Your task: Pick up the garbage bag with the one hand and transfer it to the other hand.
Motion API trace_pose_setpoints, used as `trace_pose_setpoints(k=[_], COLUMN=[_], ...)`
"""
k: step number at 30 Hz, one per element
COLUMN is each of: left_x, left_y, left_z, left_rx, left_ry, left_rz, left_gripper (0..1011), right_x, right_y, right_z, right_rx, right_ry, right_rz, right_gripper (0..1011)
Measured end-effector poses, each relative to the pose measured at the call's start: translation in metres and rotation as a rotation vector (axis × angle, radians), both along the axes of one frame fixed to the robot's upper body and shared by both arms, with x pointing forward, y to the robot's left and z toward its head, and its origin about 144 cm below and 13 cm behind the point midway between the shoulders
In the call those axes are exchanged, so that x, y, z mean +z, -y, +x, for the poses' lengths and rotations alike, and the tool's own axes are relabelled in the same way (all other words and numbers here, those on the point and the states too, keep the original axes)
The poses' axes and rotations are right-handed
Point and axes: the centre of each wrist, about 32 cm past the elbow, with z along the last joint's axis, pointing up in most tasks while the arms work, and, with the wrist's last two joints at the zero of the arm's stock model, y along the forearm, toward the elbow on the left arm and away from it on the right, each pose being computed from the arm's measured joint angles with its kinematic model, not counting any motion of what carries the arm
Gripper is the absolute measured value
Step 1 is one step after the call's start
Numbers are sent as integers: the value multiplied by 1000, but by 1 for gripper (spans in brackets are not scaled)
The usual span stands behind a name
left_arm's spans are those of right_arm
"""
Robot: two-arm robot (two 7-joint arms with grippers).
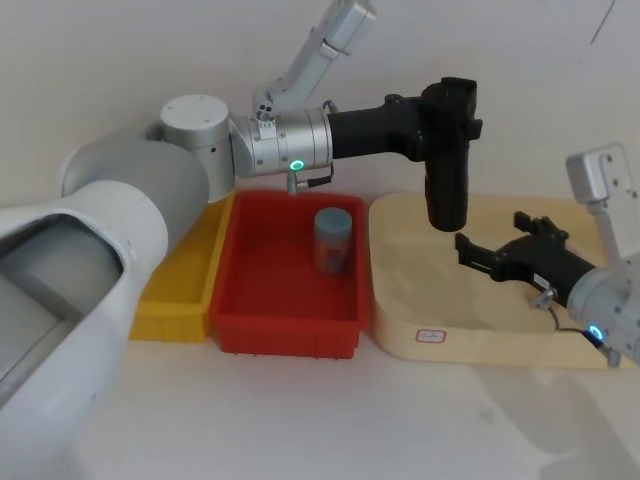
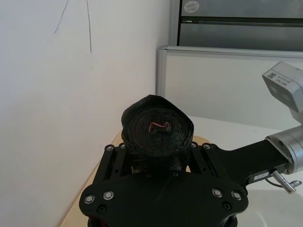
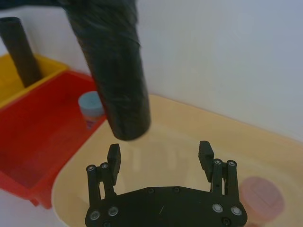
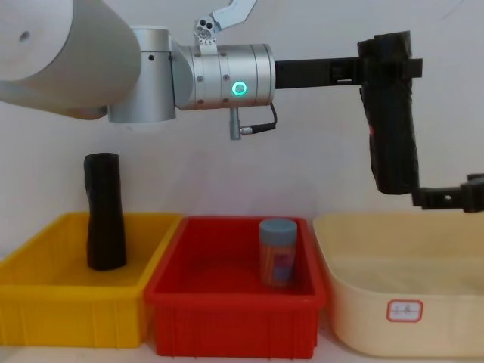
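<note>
The left pincer [image 1: 450, 105], clamped on the garbage bag [image 1: 447, 190], holds it upright over the beige tub [image 1: 400, 300], so the spread, empty right pincer [image 1: 480, 258] must rise around its lower end

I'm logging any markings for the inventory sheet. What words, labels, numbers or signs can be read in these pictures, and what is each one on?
No text can be read.
Cream tub: small white sticker with a red border, too small to read.
Blue jar in the red bin: orange label, blurred.
Garbage bag, held by the left gripper: a red-orange mark, no letters.
Grey cabinet: round sticker, too small to read.
</note>
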Motion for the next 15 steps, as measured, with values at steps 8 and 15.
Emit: trace_pose_setpoints(k=[8,15], left_x=[0,0], left_y=[0,0], left_z=[0,0], left_rx=[-1,-1], left_ry=[0,1], left_rz=[0,0], left_gripper=[497,497], right_x=[11,20], right_y=[-8,-13], right_z=[4,3], right_rx=[43,67], right_ry=[11,27], right_rz=[-11,-24], right_gripper=[999,999])
